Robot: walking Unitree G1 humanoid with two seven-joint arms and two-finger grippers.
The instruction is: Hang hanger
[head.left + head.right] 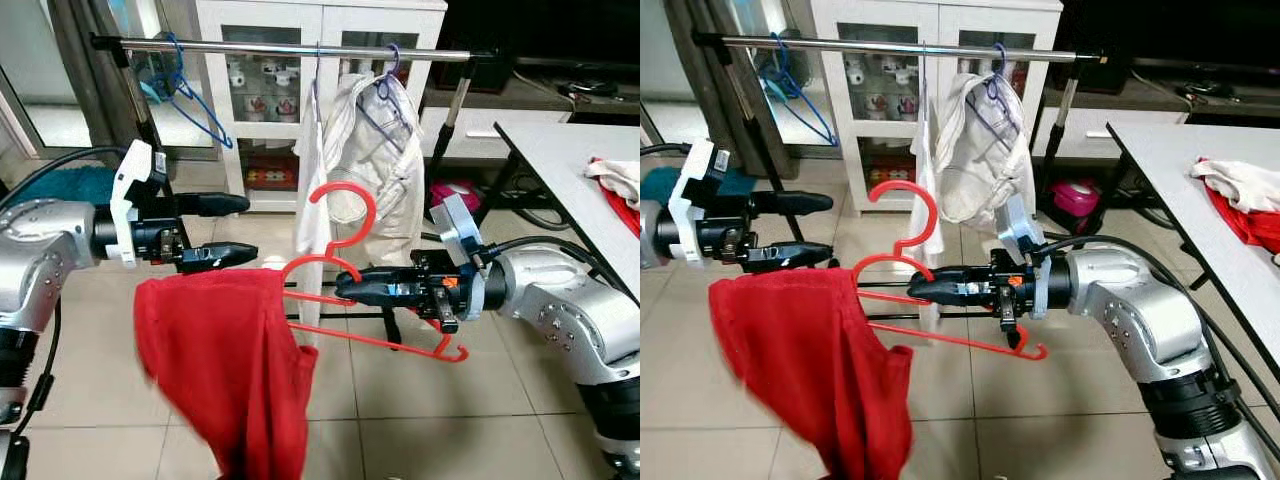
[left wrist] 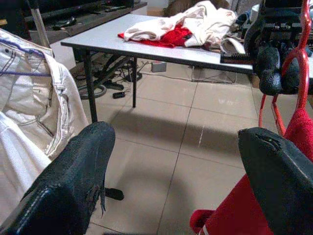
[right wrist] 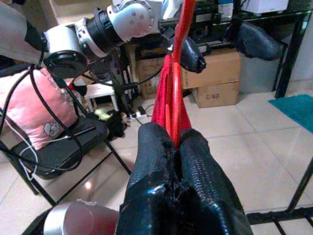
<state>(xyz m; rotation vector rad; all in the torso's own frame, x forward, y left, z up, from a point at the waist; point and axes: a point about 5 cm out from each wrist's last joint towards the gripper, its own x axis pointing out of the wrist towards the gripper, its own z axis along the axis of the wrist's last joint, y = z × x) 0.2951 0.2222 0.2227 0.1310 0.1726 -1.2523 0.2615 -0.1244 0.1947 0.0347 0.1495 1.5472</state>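
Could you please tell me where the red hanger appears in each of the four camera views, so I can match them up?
Left eye view: the red hanger is at centre, pinched by the right gripper.
Right eye view: centre-left, hook below the clothes rail.
Left wrist view: at the right edge, above the red cloth.
Right wrist view: rising from the shut fingers.
Shared landmark: the red cloth hanging from it.

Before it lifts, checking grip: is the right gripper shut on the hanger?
Shut: right gripper fingers pinch the red hanger.
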